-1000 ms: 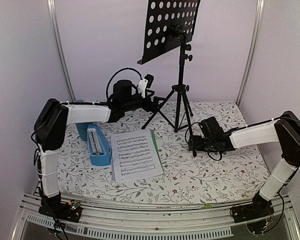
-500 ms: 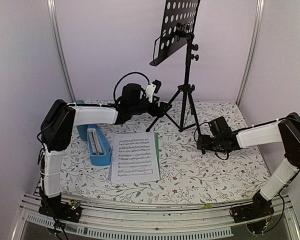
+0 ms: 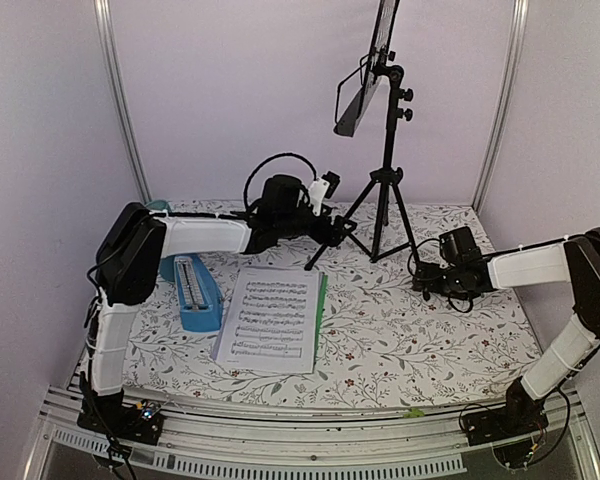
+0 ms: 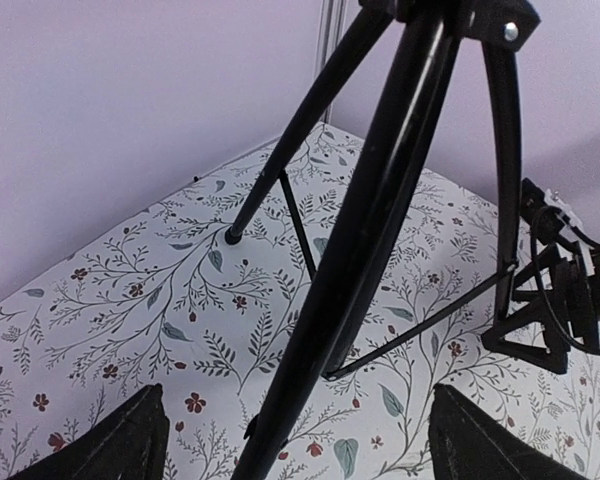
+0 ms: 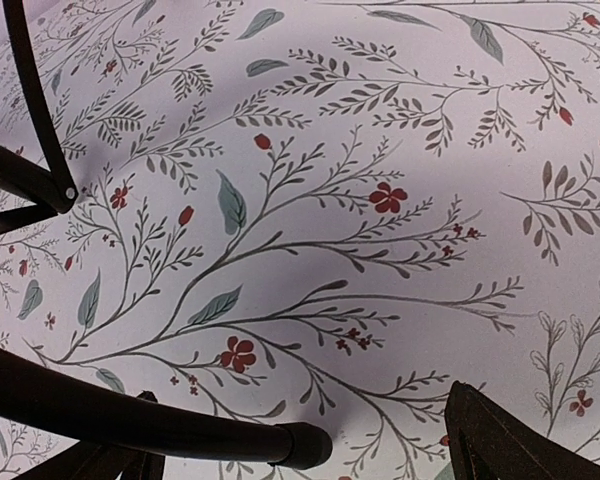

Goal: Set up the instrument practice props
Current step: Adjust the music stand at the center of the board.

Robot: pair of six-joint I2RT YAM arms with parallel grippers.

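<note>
Top view: the music stand (image 3: 385,190) stood on its tripod at about 1 o'clock on the floral table cloth (image 3: 410,340). It looked upright, with the perforated desk (image 3: 365,95) turned nearly edge-on. The left gripper (image 3: 338,232) sat at the stand's 9 o'clock leg and the right gripper (image 3: 427,283) low at the 3 o'clock leg. The sheet-music pages (image 3: 272,318) lay flat near 7 o'clock, white on top with a green edge showing. The blue metronome (image 3: 192,292) lay on its side at 9 o'clock, beside a teal cup (image 3: 162,268).

Left wrist: the left gripper (image 4: 300,450) was spread wide. A black tripod leg (image 4: 350,260) ran between the fingers (image 4: 120,450), and the stand was moving along with the hand.

Right wrist: the right gripper (image 5: 300,465) was also spread. A leg's foot (image 5: 180,425) rested on the cloth just at 9 o'clock of one finger (image 5: 510,440), not pinched.

My read: they were placing the stand, and it was almost done. Next, probably back both arms off without nudging the legs, then turn the desk to face front before the pages go up. The tall, thin stand looked easy to tip.
</note>
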